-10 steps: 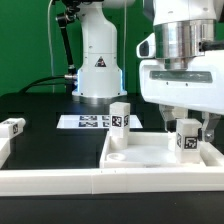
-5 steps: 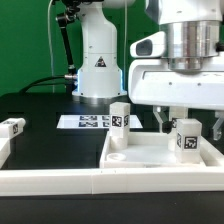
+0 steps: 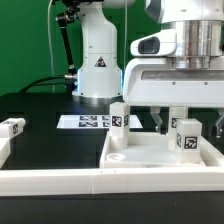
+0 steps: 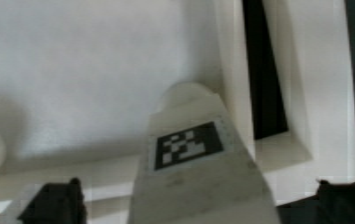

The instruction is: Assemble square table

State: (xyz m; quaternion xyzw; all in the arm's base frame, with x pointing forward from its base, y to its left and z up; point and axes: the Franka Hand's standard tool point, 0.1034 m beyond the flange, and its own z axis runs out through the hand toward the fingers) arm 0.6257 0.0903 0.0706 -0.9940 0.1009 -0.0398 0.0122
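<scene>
The white square tabletop (image 3: 150, 162) lies with its rim up at the front right of the exterior view. One white tagged leg (image 3: 120, 122) stands upright at its far left corner. A second leg (image 3: 186, 137) stands near its far right corner. My gripper (image 3: 189, 120) is straight above this second leg, open, with one finger on each side and a gap to each. In the wrist view the leg (image 4: 195, 150) stands between the dark fingertips (image 4: 58, 200) over the tabletop (image 4: 85, 80), and my gripper (image 4: 200, 205) does not touch it. A third leg (image 3: 12, 127) lies at the far left.
The marker board (image 3: 86, 122) lies flat behind the tabletop. A long white border rail (image 3: 50, 180) runs along the front. The robot's white base (image 3: 97, 60) stands at the back, with black cables beside it.
The fingers have stayed open at the right leg, and the gripper body has shifted slightly towards the exterior view's left. The leg has stayed in place.
</scene>
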